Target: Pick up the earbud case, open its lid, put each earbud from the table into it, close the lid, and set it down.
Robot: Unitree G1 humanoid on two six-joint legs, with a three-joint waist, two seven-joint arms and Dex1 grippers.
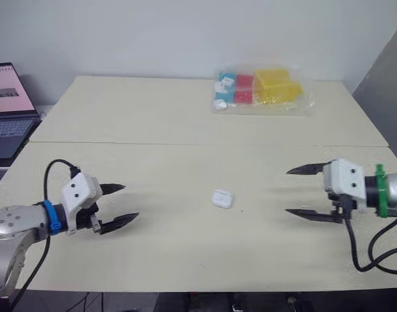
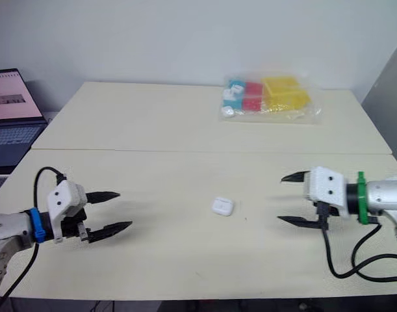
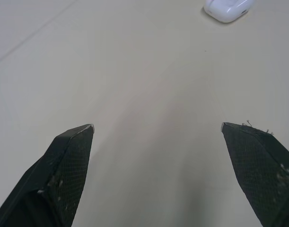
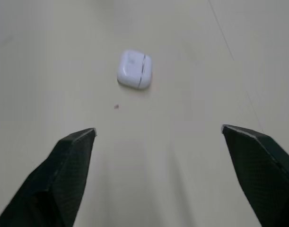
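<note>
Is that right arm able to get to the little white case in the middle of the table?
Probably yes. The earbud case lies alone on the bare table, with nothing between it and the right arm, whose jaws stand open and point toward it.

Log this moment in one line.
stage: pre-grasp | earbud case: closed, on table between grippers | left gripper: open, empty | right gripper: open, empty
</note>
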